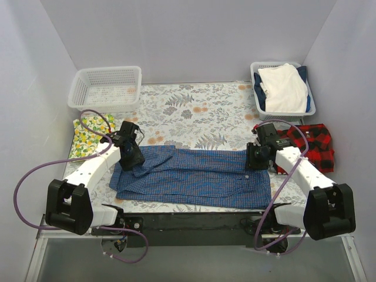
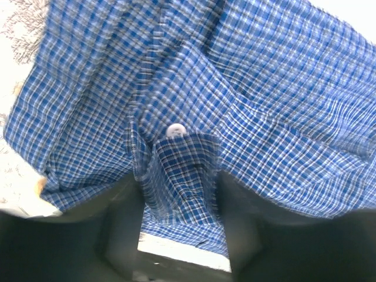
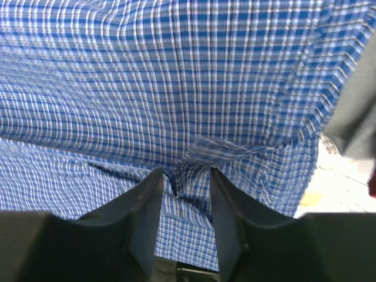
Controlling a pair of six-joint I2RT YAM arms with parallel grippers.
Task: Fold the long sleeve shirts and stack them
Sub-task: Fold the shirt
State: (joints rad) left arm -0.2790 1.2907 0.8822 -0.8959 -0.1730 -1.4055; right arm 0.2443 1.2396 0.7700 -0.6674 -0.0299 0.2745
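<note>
Far L, back: empty-looking white mesh basket [image 1: 106, 88]. Just in front of it, a yellow lemon-print cloth [image 1: 88, 132] lies flat at the table's L edge.

L gripper [image 1: 134, 160] is down on the L end of the blue checked shirt [image 1: 194, 176], near its upper L corner. In the wrist cam its fingers [image 2: 120, 217] are spread, w/ a slack flap of blue cloth sitting between them, not squeezed. A white button [image 2: 175, 130] is just above that flap.

The blue shirt lies spread sideways across the near-middle of the floral table cover [image 1: 194, 111], roughly flat, rumpled at the L end.

R gripper [image 1: 254, 160] is at the shirt's upper R corner. Its fingers [image 3: 144, 217] are also parted, w/ a small pucker of cloth at the tips, loose.

Just R of that arm, the red-and-black plaid shirt [image 1: 314, 144] is bunched at the table's R edge, apart from the blue one. Behind it, the second basket [image 1: 288, 114] holds a white garment [image 1: 285, 88].
</note>
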